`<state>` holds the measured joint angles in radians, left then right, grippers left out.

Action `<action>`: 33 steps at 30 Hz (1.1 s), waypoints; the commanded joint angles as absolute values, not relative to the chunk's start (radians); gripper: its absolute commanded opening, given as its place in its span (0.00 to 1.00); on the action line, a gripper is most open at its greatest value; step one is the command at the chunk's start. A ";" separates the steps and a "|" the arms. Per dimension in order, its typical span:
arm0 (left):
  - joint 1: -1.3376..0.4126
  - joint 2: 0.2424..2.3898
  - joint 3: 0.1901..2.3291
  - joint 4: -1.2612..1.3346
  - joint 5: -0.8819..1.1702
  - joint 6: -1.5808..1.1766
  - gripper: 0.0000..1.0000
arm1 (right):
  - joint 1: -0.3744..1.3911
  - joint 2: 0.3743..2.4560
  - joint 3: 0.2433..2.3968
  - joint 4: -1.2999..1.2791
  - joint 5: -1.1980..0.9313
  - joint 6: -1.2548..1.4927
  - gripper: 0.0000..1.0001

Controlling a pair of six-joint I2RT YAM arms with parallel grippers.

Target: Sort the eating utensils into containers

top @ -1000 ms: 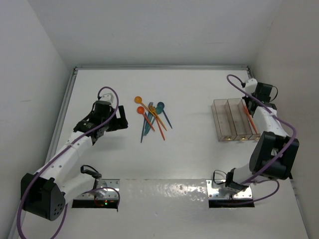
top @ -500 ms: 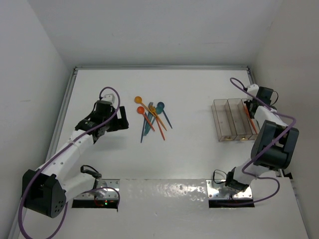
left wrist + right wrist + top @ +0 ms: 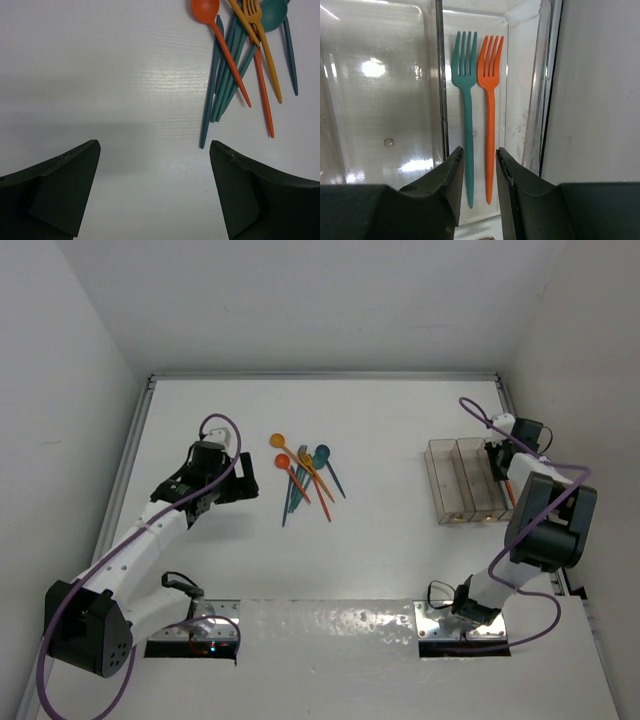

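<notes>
Several loose utensils (image 3: 305, 480) lie in a pile on the white table: orange spoon (image 3: 206, 9), yellow-orange fork (image 3: 255, 10), teal spoon (image 3: 272, 12) and blue-teal handles. My left gripper (image 3: 243, 483) is open and empty, low over bare table just left of the pile; in the left wrist view (image 3: 154, 145) a teal handle tip ends near its right finger. Three joined clear containers (image 3: 465, 480) stand at the right. My right gripper (image 3: 497, 455) hovers over the rightmost bin, jaws slightly apart (image 3: 480, 150), above a teal fork (image 3: 466, 75) and an orange fork (image 3: 490, 75) lying flat side by side.
The middle bin (image 3: 380, 100) beside the forks shows only glare. The right wall (image 3: 570, 390) rises close beside the containers. The table's back edge (image 3: 320, 375) runs behind the pile. Both arm bases sit on metal plates (image 3: 465, 625) at the near edge.
The right arm has folded in closer over the rightmost bin, its elbow shifting slightly back and left. The left arm and the pile have hardly moved.
</notes>
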<state>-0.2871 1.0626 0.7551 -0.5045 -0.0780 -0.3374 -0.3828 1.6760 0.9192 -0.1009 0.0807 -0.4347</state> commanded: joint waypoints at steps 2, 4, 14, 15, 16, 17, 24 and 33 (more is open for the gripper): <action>-0.287 1.043 0.764 -0.466 -0.069 -0.322 0.90 | -0.379 1.577 0.943 -0.031 0.052 -0.371 0.33; -0.287 1.035 0.762 -0.463 -0.066 -0.324 0.90 | -0.371 1.548 0.963 -0.038 0.034 -0.318 0.33; -0.287 1.032 0.769 -0.472 -0.077 -0.331 0.90 | 0.094 1.371 0.993 -0.087 0.172 -0.082 0.33; -0.287 1.031 0.769 -0.471 -0.078 -0.333 0.90 | 0.138 1.365 0.991 -0.084 0.176 -0.037 0.33; -0.287 1.032 0.769 -0.471 -0.078 -0.334 0.90 | 0.176 1.365 0.988 -0.084 0.182 -0.017 0.33; -0.285 1.032 0.769 -0.471 -0.078 -0.334 0.90 | 0.252 1.370 0.985 -0.081 0.183 -0.006 0.33; -0.287 1.026 0.767 -0.471 -0.104 -0.345 0.89 | 0.524 1.523 1.003 -0.025 0.144 0.087 0.33; -0.285 1.025 0.762 -0.472 -0.130 -0.354 0.89 | 0.660 1.799 1.120 0.049 0.095 0.152 0.30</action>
